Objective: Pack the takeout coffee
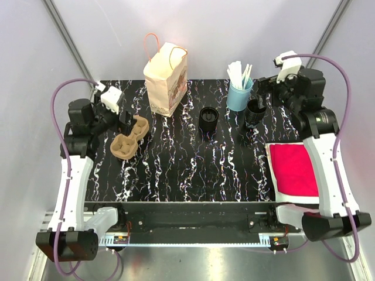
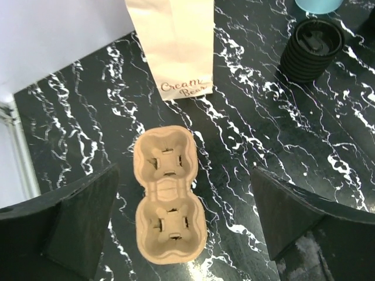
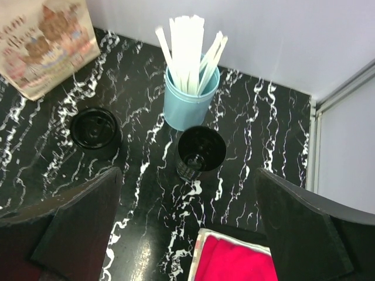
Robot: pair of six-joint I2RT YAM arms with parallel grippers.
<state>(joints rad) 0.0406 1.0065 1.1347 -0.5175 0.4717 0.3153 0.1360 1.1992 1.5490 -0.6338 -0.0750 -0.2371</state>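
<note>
A tan two-cup cardboard carrier (image 1: pixel 130 137) lies on the black marbled table at the left; it is empty in the left wrist view (image 2: pixel 169 196). My left gripper (image 2: pixel 183 225) hovers above it, open, fingers either side and apart from it. A black lidded coffee cup (image 1: pixel 208 118) stands mid-table and shows in both wrist views (image 2: pixel 310 49) (image 3: pixel 95 130). A second black cup (image 1: pixel 255 112) without a lid stands by the blue holder (image 3: pixel 201 152). My right gripper (image 3: pixel 187 228) is open above the table just in front of it. A paper bag (image 1: pixel 166 79) stands at the back.
A blue cup of white stirrers (image 1: pixel 239 89) stands at the back right, close behind the open black cup (image 3: pixel 190 96). A red cloth (image 1: pixel 293 168) lies at the right front (image 3: pixel 237 260). The bag's printed front shows in the right wrist view.
</note>
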